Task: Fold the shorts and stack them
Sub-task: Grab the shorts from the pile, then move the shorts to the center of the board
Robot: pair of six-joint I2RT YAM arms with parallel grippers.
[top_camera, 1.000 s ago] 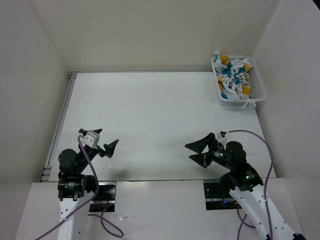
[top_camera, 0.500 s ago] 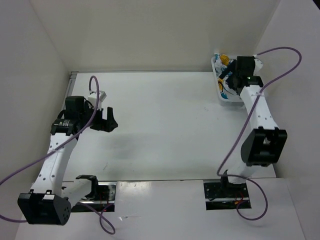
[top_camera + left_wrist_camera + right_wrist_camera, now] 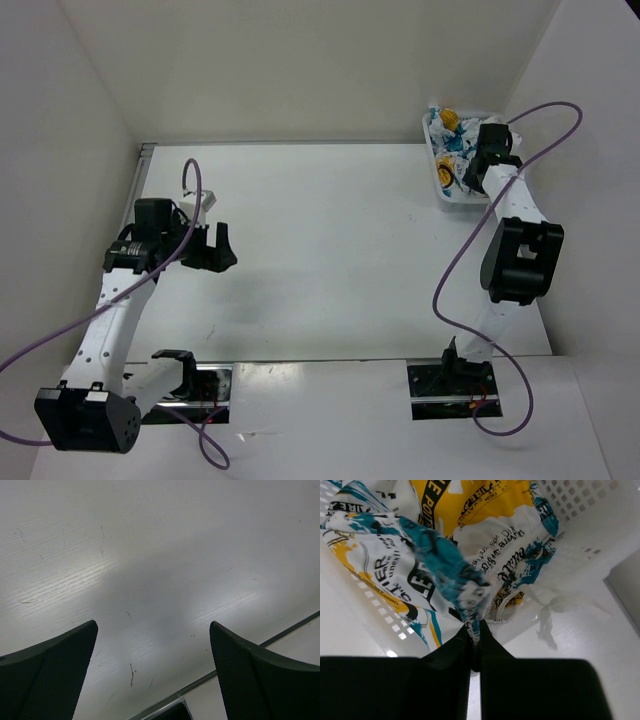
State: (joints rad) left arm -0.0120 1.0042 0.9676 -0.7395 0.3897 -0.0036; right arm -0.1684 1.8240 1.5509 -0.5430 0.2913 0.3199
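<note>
On my overhead feed, the soft white fabric shorts [image 3: 447,165] with their busy teal, yellow-orange and black print are bunched up, wrinkled, inside the white plastic mesh basket [image 3: 455,199] at the far right corner of the white desk [image 3: 330,250]. I have the right arm stretched out along the right edge of the desk, with its wrist over the basket.

On the right wrist feed, my right end effector [image 3: 475,635] has its two black fingers drawn almost together, pinching a teal-printed fold of the shorts between the tips. The rest of the cloth spreads out beyond the fingers against the perforated basket wall.

My left end effector [image 3: 222,250] is near the left edge of the desk, about midway between the near and far edges. Its jaws are spread wide with nothing between them. The left wrist feed shows bare, lightly scuffed desk surface and the desk's near edge between the two fingers.
</note>
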